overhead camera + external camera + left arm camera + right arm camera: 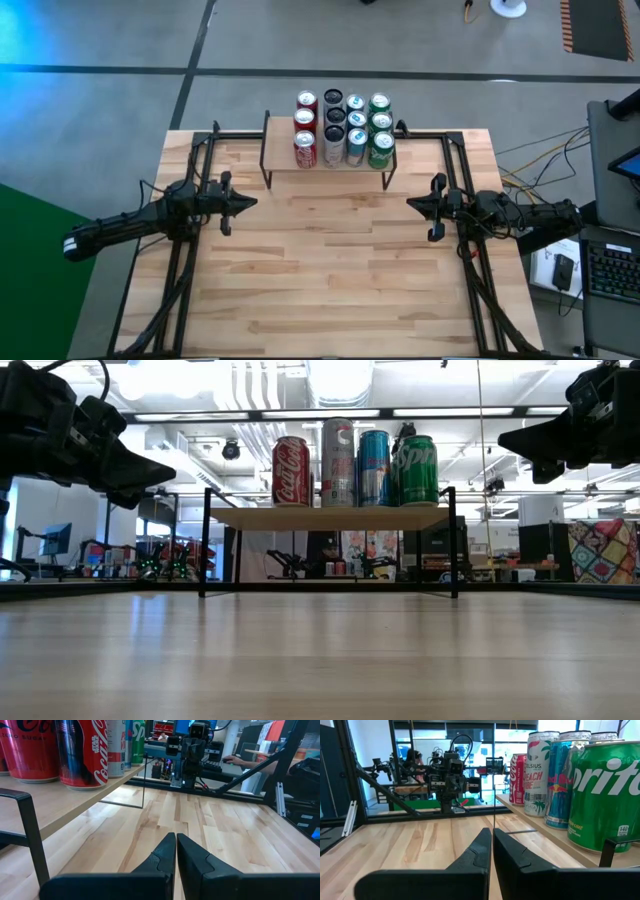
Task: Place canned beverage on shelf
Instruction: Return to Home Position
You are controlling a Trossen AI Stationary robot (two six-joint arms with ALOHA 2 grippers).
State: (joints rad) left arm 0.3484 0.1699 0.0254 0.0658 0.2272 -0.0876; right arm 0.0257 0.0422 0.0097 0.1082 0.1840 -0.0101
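The shelf (330,160), a low light-wood board on thin black legs, stands at the table's far edge. Several cans stand upright on it in rows: red cola cans (305,150) at the left, silver and dark ones (333,135) in the middle, blue ones (356,140) and green Sprite cans (380,148) at the right. My left gripper (252,203) is shut and empty at the table's left side, above the wood. My right gripper (412,205) is shut and empty at the right side. Both point toward the table's middle, facing each other.
Black frame rails (180,270) run along the table's left and right sides. The bare wooden tabletop (330,270) stretches between the grippers and toward the near edge. A keyboard and desk gear (610,270) sit beyond the right edge.
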